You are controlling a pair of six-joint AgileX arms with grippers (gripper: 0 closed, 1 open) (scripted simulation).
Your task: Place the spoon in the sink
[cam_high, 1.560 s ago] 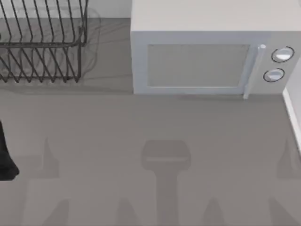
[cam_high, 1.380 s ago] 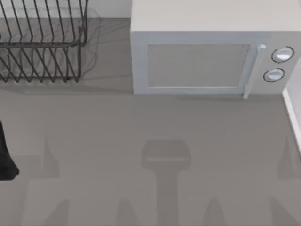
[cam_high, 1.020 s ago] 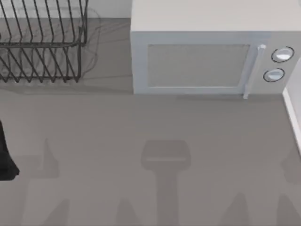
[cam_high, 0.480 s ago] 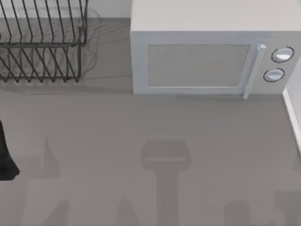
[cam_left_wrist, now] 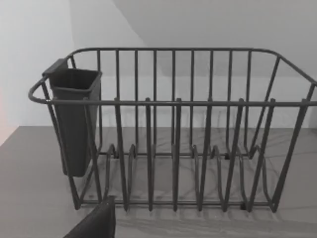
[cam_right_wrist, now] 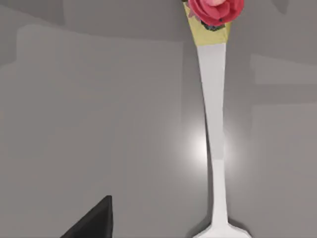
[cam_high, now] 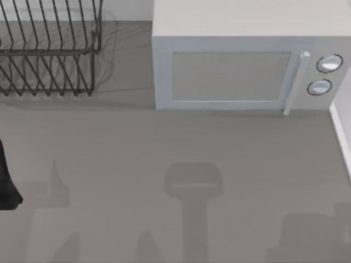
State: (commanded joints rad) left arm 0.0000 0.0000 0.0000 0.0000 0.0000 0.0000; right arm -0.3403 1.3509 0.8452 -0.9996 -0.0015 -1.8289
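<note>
In the right wrist view the spoon (cam_right_wrist: pixel 214 124) lies flat on the grey counter (cam_right_wrist: pixel 99 124), its slim white handle running the length of the picture; one end is yellow and carries a red rose ornament (cam_right_wrist: pixel 216 10), and the other end widens at the picture's edge, where the bowl begins. A dark corner of the right gripper (cam_right_wrist: pixel 94 220) juts in beside the spoon, clear of it and not touching; whether its fingers are wide or narrow I cannot tell. In the left wrist view a similar dark corner of the left gripper (cam_left_wrist: pixel 96 223) sits low in front of a black wire dish rack (cam_left_wrist: pixel 173 148) that stands on the counter, with a dark cutlery cup (cam_left_wrist: pixel 74 119) hung on one end of the rack's rim; again I cannot tell how its fingers stand. From above, a black part of the left arm (cam_high: pixel 6 181) shows at the table's left edge, near side. Soft shadows lie on the bare counter in the foreground. Farther back, the rack (cam_high: pixel 49 49) stands at the far left, and a white microwave (cam_high: pixel 241 60) stands at the far right, door shut, with a handle (cam_high: pixel 294 82) and two round knobs (cam_high: pixel 324 74) at its right.
</note>
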